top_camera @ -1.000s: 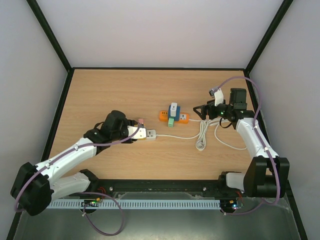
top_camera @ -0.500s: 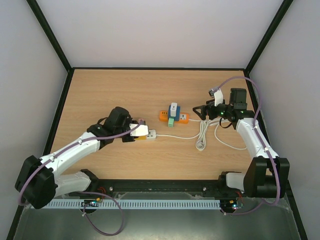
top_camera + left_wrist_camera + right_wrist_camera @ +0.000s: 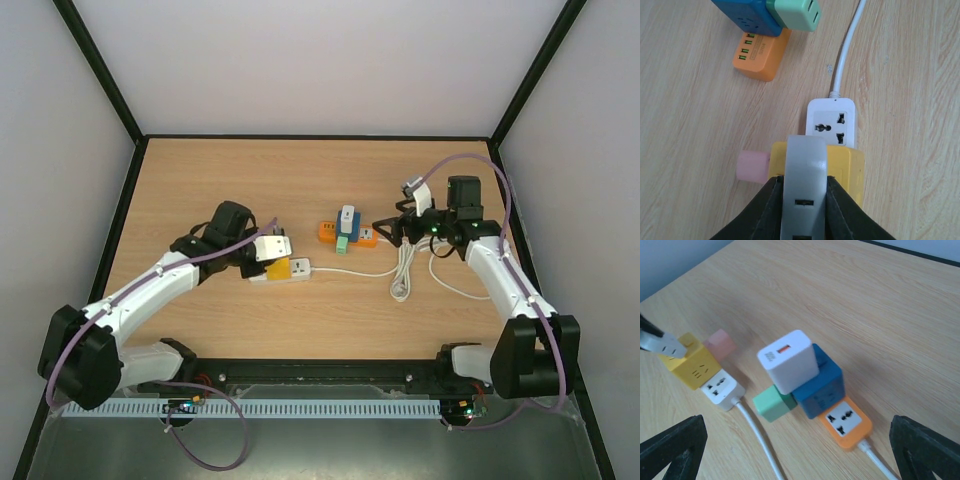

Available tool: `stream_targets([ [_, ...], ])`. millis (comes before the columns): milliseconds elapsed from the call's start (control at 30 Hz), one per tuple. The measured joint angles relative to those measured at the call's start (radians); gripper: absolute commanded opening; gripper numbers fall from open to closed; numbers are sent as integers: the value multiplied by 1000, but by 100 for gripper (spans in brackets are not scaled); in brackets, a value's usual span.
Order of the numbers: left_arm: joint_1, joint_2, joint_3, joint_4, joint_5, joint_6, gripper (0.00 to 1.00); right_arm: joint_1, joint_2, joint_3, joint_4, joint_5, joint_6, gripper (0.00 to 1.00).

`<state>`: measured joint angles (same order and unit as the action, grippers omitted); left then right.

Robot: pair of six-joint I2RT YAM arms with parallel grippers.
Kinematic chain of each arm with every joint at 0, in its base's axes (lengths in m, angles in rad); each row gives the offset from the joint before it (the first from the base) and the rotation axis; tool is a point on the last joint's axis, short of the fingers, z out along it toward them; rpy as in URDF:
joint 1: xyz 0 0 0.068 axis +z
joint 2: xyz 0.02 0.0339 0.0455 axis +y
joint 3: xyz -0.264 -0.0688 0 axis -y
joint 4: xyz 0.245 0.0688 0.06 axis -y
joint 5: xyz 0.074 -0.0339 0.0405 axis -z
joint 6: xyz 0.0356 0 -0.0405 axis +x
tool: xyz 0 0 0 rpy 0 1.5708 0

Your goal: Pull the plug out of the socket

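Observation:
A white socket strip (image 3: 832, 122) lies on the wooden table with a yellow cube adapter (image 3: 845, 162) sitting on its middle and a pink plug (image 3: 752, 166) on the cube's side. My left gripper (image 3: 802, 182) is shut on a grey-white flat plug (image 3: 805, 155) on top of the yellow cube. In the top view the left gripper (image 3: 262, 262) is over the yellow cube (image 3: 279, 268). My right gripper (image 3: 800, 460) is wide open and empty, just right of the orange socket strip (image 3: 847, 425).
The orange strip carries a blue cube (image 3: 827, 382) with a white charger (image 3: 787, 360) on top and a green plug (image 3: 771, 405) on its side. White cables coil at the right (image 3: 403, 265). Black frame rails edge the table.
My left gripper has moved up and away from me, and the yellow cube now shows under it. My right gripper has moved left toward the orange strip.

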<state>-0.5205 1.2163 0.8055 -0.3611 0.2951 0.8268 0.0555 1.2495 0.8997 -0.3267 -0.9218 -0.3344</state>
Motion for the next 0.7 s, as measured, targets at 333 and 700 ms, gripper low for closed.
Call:
stream_targets([
  [333,45,22,32,-57,73,-16,15,204,3,-22,100,11,-34,98],
  [700,51,54,67,-104,124,-29,3,422,56,-135,359,4,-16,98],
])
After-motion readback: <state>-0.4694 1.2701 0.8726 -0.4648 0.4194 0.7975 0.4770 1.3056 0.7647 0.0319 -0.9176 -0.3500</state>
